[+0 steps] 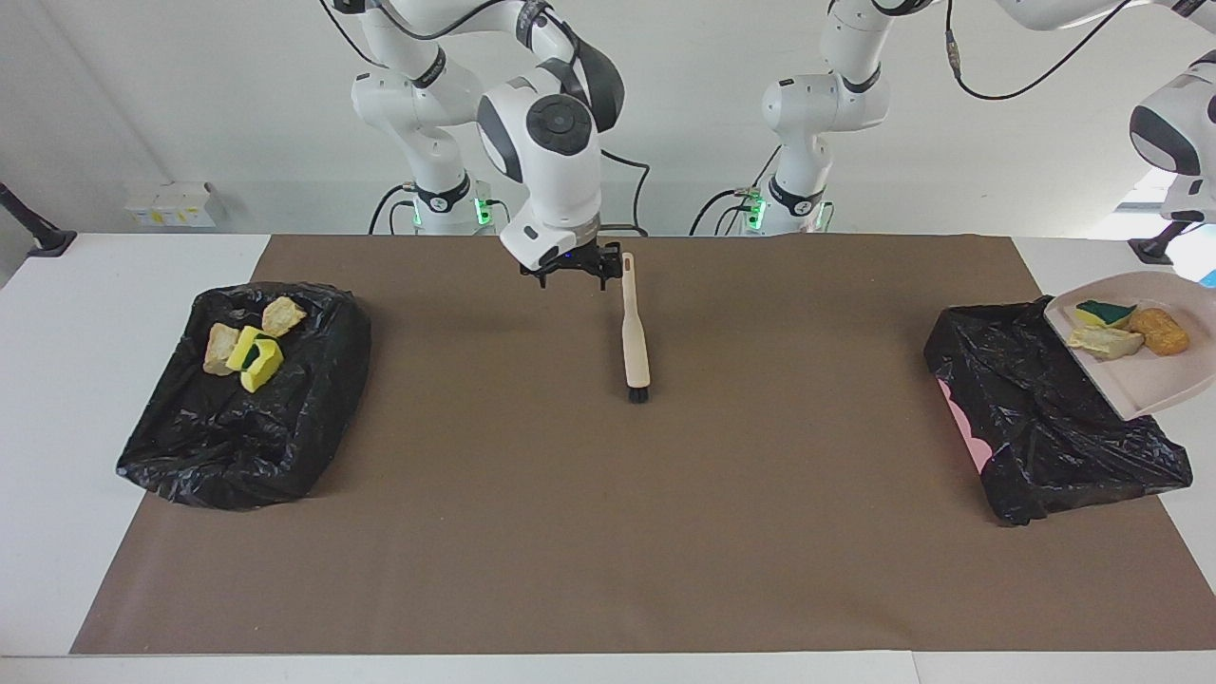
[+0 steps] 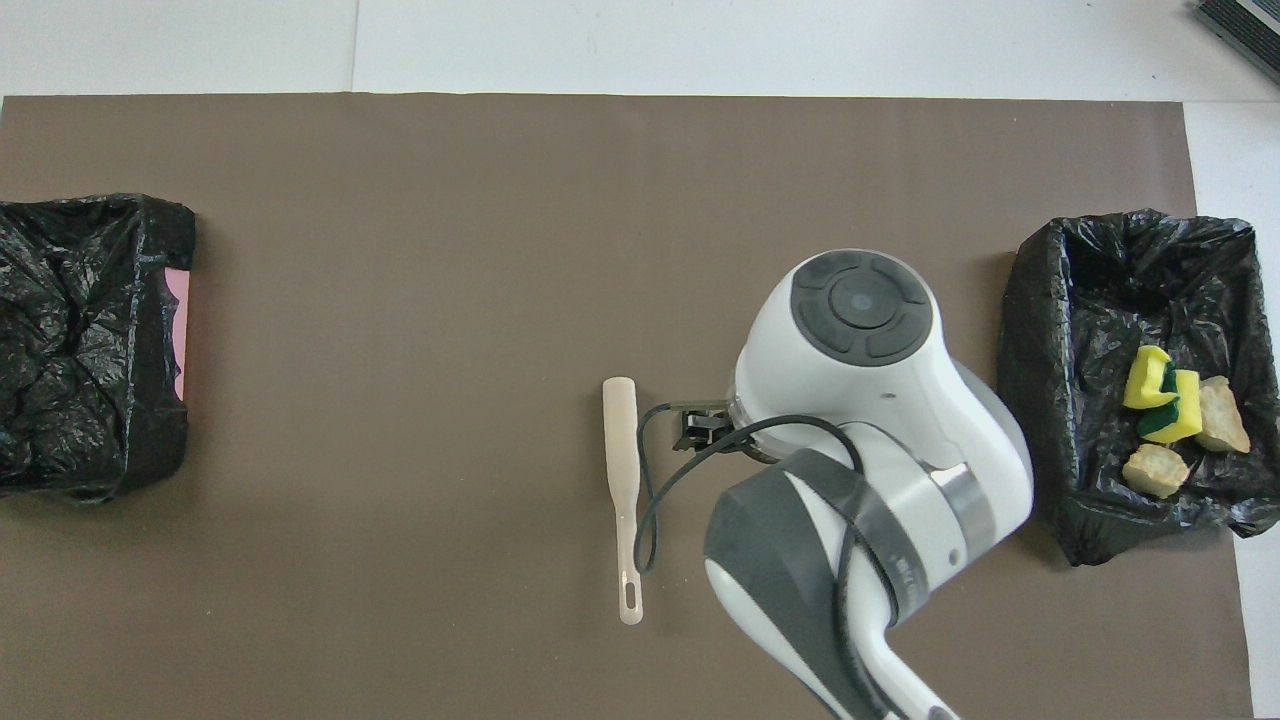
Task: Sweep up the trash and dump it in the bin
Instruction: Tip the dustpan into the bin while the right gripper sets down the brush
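The right gripper hangs high over the brown mat, its fingers spread apart and nothing between them. Below it, toward the left arm's end of the table, lies the brush. The brush is flat on the mat, its black bristles pointing away from the robots. In the overhead view the right arm's wrist hides most of the gripper; only a bit of black shows next to the brush handle, and the two are apart.

The left arm reaches past the edge of the facing view, so the left gripper itself is cut off there. It is clenched on the handle of the dustpan, which is up in the air and tilted. The pan's lip hangs over the black-bagged bin at the left arm's end. Part of the trash rides in the pan, close to where that gripper holds it: a green-backed sponge piece, a beige chunk and a brown nugget.

The rest of the trash is well apart from both grippers, in the second bagged bin at the right arm's end: yellow sponge pieces between two beige lumps
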`<act>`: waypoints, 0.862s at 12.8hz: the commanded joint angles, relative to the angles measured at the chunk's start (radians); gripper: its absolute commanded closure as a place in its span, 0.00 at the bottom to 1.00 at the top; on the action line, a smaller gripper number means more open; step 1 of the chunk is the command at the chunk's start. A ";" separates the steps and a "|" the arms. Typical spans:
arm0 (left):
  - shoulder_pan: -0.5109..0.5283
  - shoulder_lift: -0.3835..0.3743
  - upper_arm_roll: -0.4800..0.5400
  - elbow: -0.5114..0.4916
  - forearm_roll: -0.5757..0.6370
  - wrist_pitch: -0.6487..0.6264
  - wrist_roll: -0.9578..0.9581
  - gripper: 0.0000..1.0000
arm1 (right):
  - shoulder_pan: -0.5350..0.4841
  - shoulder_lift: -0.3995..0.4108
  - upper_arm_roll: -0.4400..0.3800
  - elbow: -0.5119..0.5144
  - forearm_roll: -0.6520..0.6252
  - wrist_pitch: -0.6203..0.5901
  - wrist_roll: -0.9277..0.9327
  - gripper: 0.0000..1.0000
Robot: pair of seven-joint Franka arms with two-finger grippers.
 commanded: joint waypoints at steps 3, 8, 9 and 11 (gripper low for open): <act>-0.063 -0.001 0.001 0.025 0.175 -0.070 -0.089 1.00 | -0.119 -0.103 -0.001 -0.013 0.008 -0.040 -0.234 0.00; -0.080 -0.037 -0.093 0.034 0.345 -0.188 -0.186 1.00 | -0.245 -0.120 -0.011 0.061 0.005 -0.088 -0.500 0.00; -0.080 -0.039 -0.108 0.043 0.353 -0.187 -0.188 1.00 | -0.287 -0.117 -0.006 0.070 0.005 -0.089 -0.506 0.00; -0.080 -0.063 -0.131 0.049 0.321 -0.182 -0.194 1.00 | -0.350 -0.122 -0.006 0.075 0.004 -0.117 -0.532 0.00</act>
